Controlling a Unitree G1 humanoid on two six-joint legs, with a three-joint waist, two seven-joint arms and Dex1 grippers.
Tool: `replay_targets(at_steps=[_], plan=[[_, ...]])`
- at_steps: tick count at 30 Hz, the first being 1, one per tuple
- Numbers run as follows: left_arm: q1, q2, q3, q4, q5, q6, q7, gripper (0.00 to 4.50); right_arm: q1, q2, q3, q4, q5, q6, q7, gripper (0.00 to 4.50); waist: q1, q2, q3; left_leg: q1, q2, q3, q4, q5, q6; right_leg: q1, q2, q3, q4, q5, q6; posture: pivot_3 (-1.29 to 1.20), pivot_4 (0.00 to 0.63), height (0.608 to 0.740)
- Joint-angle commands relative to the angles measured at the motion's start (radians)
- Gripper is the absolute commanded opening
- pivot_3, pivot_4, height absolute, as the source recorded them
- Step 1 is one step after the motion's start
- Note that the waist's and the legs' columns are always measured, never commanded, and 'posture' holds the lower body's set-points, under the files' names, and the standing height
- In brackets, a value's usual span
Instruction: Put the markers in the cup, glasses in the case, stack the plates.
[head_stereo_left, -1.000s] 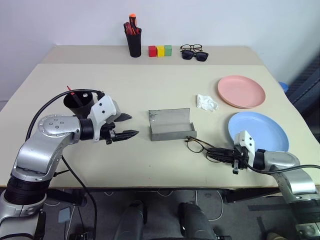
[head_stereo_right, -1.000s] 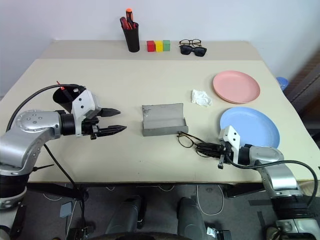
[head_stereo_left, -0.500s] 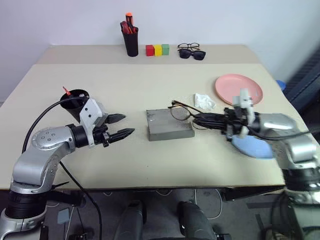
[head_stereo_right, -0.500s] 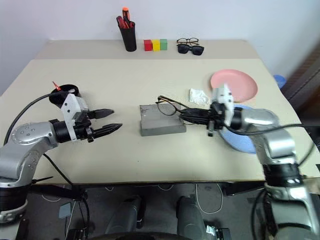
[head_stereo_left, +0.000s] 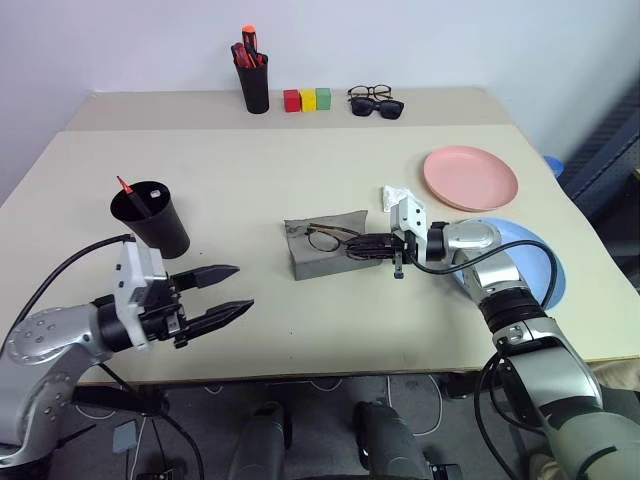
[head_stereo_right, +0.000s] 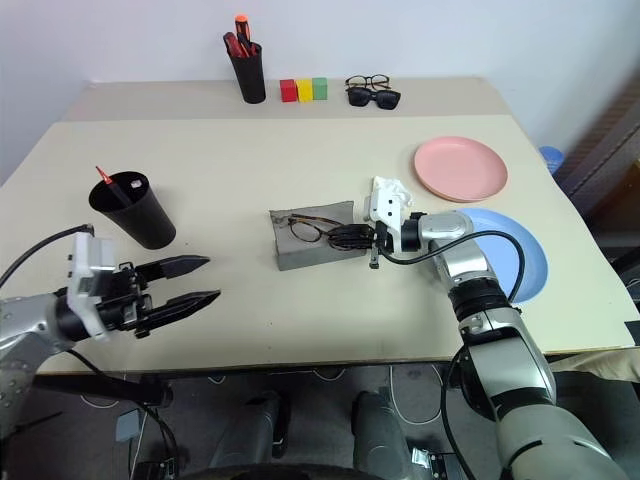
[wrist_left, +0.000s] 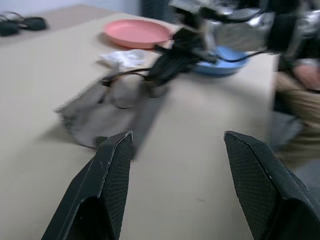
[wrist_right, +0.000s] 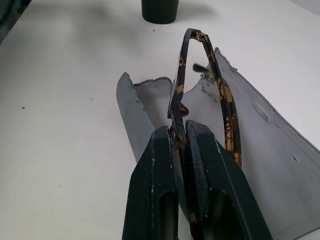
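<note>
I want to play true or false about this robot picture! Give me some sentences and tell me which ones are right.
1. The right gripper pinches the glasses between its fingers. True.
2. The glasses hang over the open grey case. True.
3. The pink plate is stacked on the blue plate. False: they lie apart, side by side on the table.
4. The left gripper holds a marker. False: its fingers are open and empty.
5. A red marker stands in the black cup. True.
6. The black cup lies tipped over. False: it stands upright.
</note>
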Motion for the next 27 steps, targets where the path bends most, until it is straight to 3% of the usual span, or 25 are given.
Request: replay_targets(at_steps=[1,11,27], plan=[[0.031,0.044,0.050,-0.001,-0.039,-0.018,-0.073,2.97,-0.049,0.015,-0.029,0.047,-0.005,-0.029,0.015,0.03,-0.003,0.000,0.000,0.000,0.000,0.000,0.000,0.000,0.000,0.000,0.000,0.000,0.000,0.000,0.000,0.00,0.150,0.740],[0.018,0.079,0.013,0.051,-0.019,-0.075,-0.142,2.97,-0.136,0.055,-0.045,0.149,-0.024,-0.079,0.038,0.03,-0.003,0.001,0.000,0.000,0.000,0.000,-0.005,0.001,-0.002,-0.003,0.000,0.000,0.000,0.000,0.000,0.00,0.150,0.740],[0.066,0.059,0.018,0.001,-0.028,-0.088,-0.081,2.97,-0.206,0.069,-0.044,0.348,-0.120,-0.146,0.038,0.03,-0.004,0.001,0.001,0.000,0.000,0.001,-0.006,0.001,-0.002,-0.004,0.001,0.001,0.000,0.000,-0.001,0.00,0.150,0.740]])
